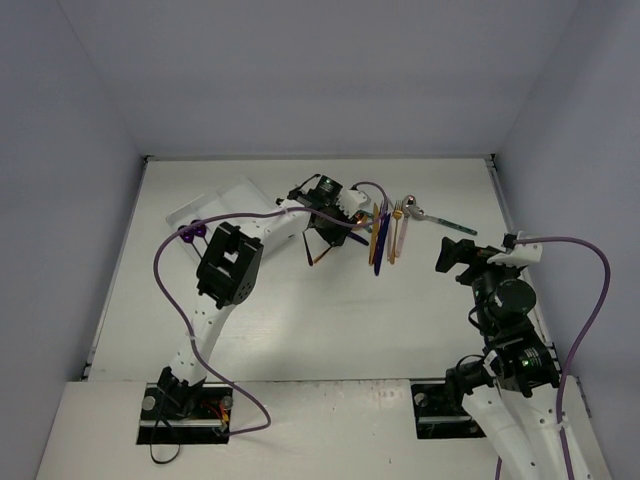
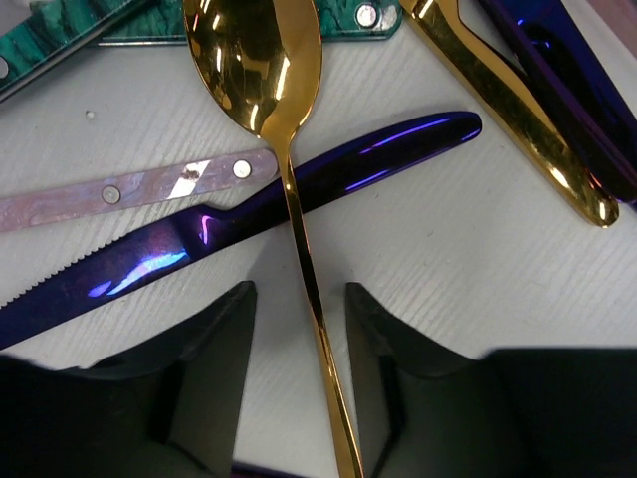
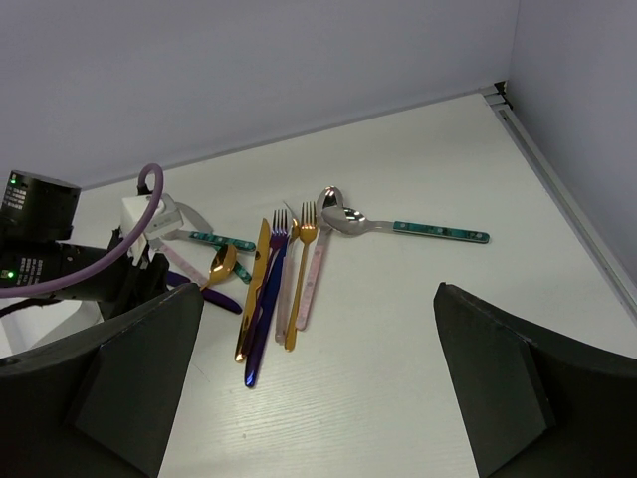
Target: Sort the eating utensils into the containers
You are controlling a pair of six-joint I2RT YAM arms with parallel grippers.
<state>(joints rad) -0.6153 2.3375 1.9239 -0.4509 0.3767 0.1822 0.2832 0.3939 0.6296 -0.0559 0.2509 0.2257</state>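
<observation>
Tray: the white tray (image 1: 208, 207) lies at the far left of the tabletop (image 1: 330, 330), close to the left edge. The left arm (image 1: 230, 265) partly covers it, and what it holds cannot be made out.
Left hand: the left hand (image 2: 299, 334) is low over the tabletop, just right of the tray. Its fingers (image 2: 214, 368) are spread, one on each side of the gold spoon's handle, with a gap showing on both sides, so it is not pinching.
Gold spoon: the gold spoon (image 2: 257, 60) has its bowl pointing away from the hand, and its handle lies across the purple knife (image 2: 249, 231).
Left wrist view only: it shows that crossing, a pink handle (image 2: 139, 186) touching the knife near the blade, and teal handles (image 2: 60, 35) at the top edge.
Row: to the right of the hand a gold knife (image 3: 252, 294), a dark blue piece (image 3: 265, 309), a gold fork (image 3: 299, 284) and a pink-handled spoon (image 3: 314, 274) lie nearly parallel, touching or just beside each other.
Teal-handled spoon: the teal-handled spoon (image 3: 398, 226) has its silver bowl by the fork heads and its handle pointing toward the right edge.
Right hand: the right hand (image 3: 318, 388) has its fingers spread wide with nothing between them, and it is well apart from the row.
Open room: the tabletop is bare in front of the row and between the arms. The right edge strip (image 3: 562, 189) is well apart from the tip of the teal handle.
</observation>
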